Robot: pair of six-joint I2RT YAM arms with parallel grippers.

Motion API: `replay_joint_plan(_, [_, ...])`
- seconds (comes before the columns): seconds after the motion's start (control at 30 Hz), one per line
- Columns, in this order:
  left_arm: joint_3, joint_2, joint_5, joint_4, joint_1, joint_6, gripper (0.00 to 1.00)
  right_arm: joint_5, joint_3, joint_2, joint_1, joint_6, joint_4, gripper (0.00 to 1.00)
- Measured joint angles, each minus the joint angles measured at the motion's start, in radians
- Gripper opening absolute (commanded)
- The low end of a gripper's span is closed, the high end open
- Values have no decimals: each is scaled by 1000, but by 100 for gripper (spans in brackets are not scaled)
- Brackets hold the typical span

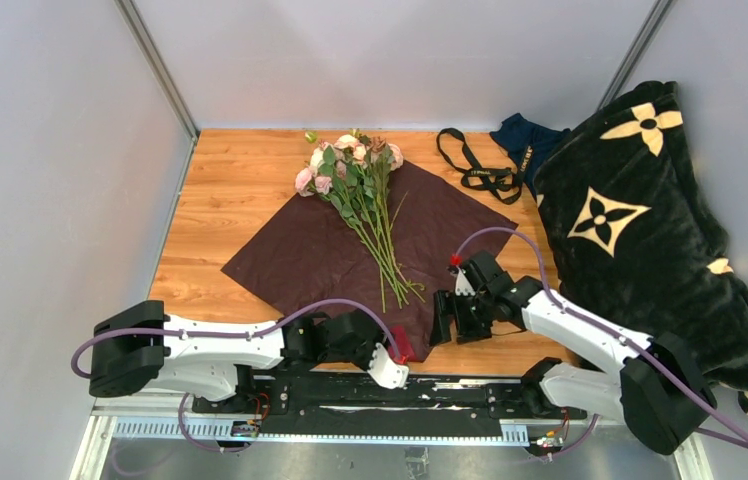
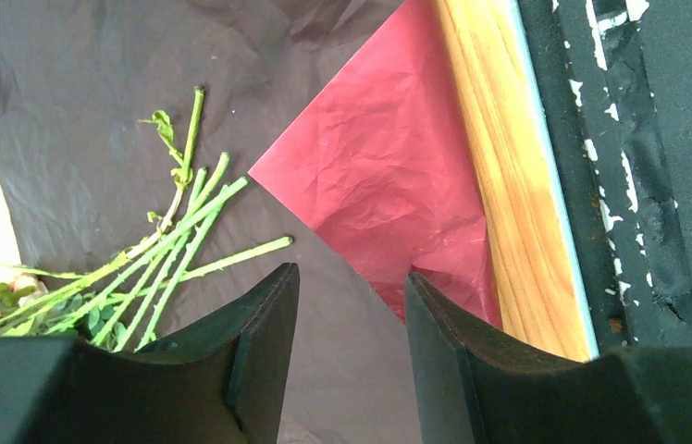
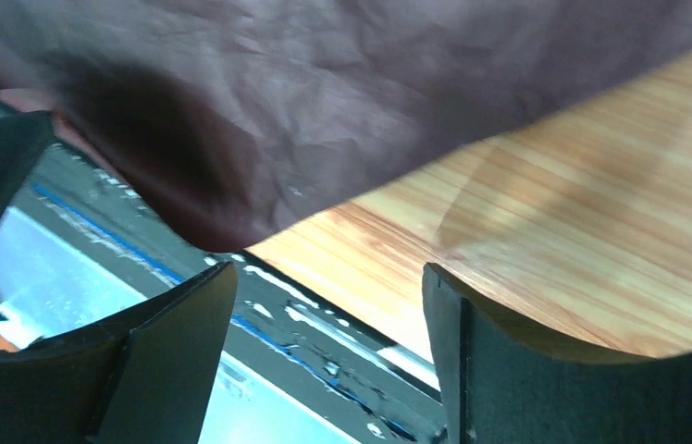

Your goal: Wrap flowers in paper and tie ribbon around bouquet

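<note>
Here, the left gripper (image 2: pixel 350 277) hangs low at the table's near edge with its jaws apart and nothing pinched between them. It is over the near corner of the burgundy wrapping paper (image 1: pixel 300 255), where a flap (image 2: pixel 379 176) lies folded over and shows a brighter red underside. The right gripper (image 3: pixel 328 273) is spread wide and empty just off the sheet's near right edge, above bare wood of the table (image 1: pixel 220 190). The roses (image 1: pixel 350 165) lie unwrapped on the paper, pink and cream blooms at its far corner. Their green stems (image 2: pixel 166 250) run diagonally toward the near right, and the cut ends stop just ahead of the left fingers. The black ribbon (image 1: pixel 475 170) lies loose at the far right, off the paper, beside a navy cloth (image 1: pixel 525 140). A black blanket (image 1: pixel 640 220) with cream flower motifs is heaped along the right side.
</note>
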Motion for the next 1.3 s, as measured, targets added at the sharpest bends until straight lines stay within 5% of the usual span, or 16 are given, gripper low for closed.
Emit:
replay_joint_plan(0.37, [17,8,51,-42,22,-55,54,-282,-62,-130,93,-103,292,80])
replay_joint_plan(0.73, [18,19,63,-48,22,-63,54,-310,-153,5,185,-146,534,74])
replay_joint_plan(0.8, [18,19,63,-49,22,-71,54,-315,-165,52,190,-150,572,64])
replay_joint_plan(0.97, [18,19,64,-57,25,-86,58,-340,-175,143,193,-160,637,2])
replay_joint_plan(1.17, [97,19,89,-154,93,-178,77,-345,-115,116,195,-222,569,0])
replay_joint_plan(1.3, [265,7,185,-322,252,-310,82,-343,12,91,192,-286,482,0])
